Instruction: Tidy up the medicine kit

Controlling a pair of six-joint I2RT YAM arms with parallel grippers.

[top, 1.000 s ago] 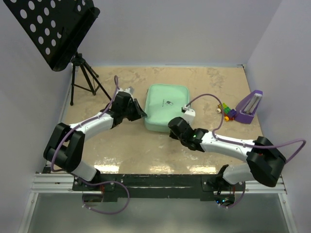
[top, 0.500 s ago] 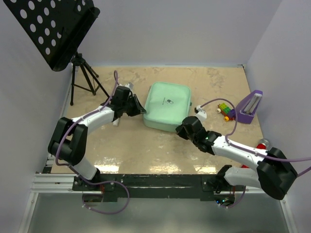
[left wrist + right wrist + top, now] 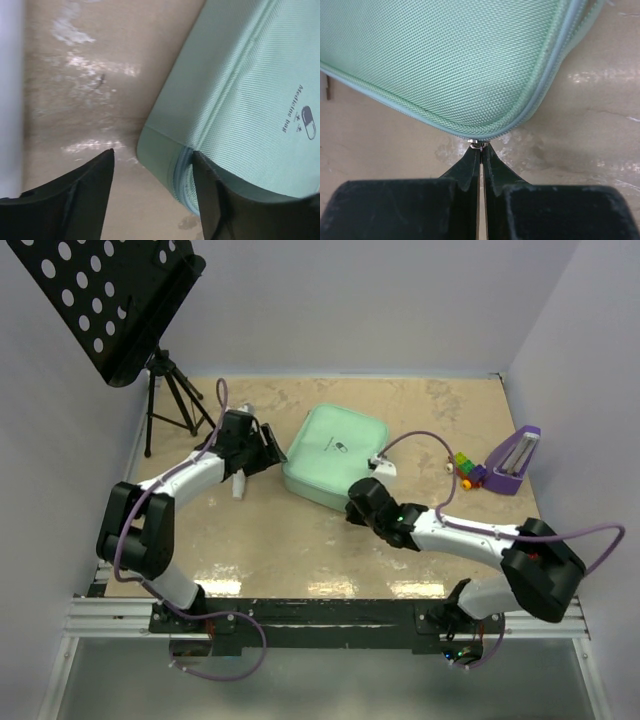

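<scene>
the right jaws are squeezing together on the tiny zip pull [image 3: 477,145] at the near edge of the medicine kit [image 3: 335,455]. the kit is lying shut in the middle of the counter [image 3: 300,550]. this is looking like the opening step. next, the zip is needing a slow pull along the edge while the kit is kept from sliding. the left jaws are standing apart by the kit's left corner; i cannot tell if they are touching it. the inside is not showing.
</scene>
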